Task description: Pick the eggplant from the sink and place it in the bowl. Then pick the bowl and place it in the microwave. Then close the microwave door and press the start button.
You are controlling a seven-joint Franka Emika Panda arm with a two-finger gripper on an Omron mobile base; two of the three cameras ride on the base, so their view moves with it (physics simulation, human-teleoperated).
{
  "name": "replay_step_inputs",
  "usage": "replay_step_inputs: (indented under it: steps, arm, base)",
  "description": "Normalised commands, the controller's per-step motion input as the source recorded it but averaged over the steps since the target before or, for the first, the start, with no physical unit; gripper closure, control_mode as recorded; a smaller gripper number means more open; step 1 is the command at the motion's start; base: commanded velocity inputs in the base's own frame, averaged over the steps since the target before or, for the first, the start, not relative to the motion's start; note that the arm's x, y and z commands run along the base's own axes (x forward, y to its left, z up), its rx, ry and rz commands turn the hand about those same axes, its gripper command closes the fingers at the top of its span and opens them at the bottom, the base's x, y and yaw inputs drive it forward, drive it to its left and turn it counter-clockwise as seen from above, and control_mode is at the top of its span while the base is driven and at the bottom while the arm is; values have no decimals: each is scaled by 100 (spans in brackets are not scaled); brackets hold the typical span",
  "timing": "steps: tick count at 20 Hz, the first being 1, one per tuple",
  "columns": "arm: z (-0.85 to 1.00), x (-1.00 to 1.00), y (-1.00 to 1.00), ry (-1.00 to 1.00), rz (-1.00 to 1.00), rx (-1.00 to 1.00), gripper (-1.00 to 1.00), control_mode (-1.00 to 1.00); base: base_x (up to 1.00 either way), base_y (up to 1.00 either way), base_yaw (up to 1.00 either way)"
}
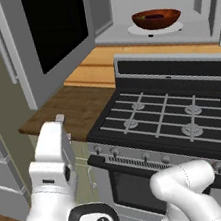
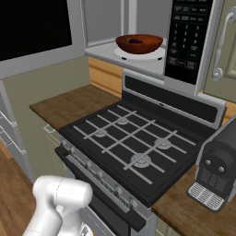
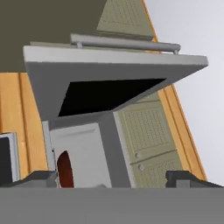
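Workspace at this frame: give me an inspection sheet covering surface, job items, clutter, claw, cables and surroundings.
Surface: brown wooden counter beside a black gas stove.
Job items: glossy reddish-brown round bowl on the white turntable inside the light grey microwave; small dark purple eggplant in the bowl; black-windowed microwave door open.
Clutter: black coffee machine right of the stove.
Claw: claw open, empty, facing the door.
Cables: nothing seen.
Surroundings: pale green cabinets.
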Motion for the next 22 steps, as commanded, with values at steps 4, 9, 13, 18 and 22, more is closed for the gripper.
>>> replay_step_inputs:
  steps: [4, 9, 13, 18, 22]
  arm:
    - [-36, 73, 63, 7, -1, 8, -100, -100]
    - [-40, 88, 53, 4, -2, 7, -100, -100]
    - [-3, 59, 44, 0, -6, 0, -100, -100]
    - [-7, 78, 26, 17, -8, -1, -100, -100]
    - [-25, 85, 34, 20, -10, -5, -100, -100]
  base:
    - [0, 0, 0]
    - [0, 0, 0]
    - [0, 0, 0]
    - [0, 0, 0]
    - [0, 0, 0]
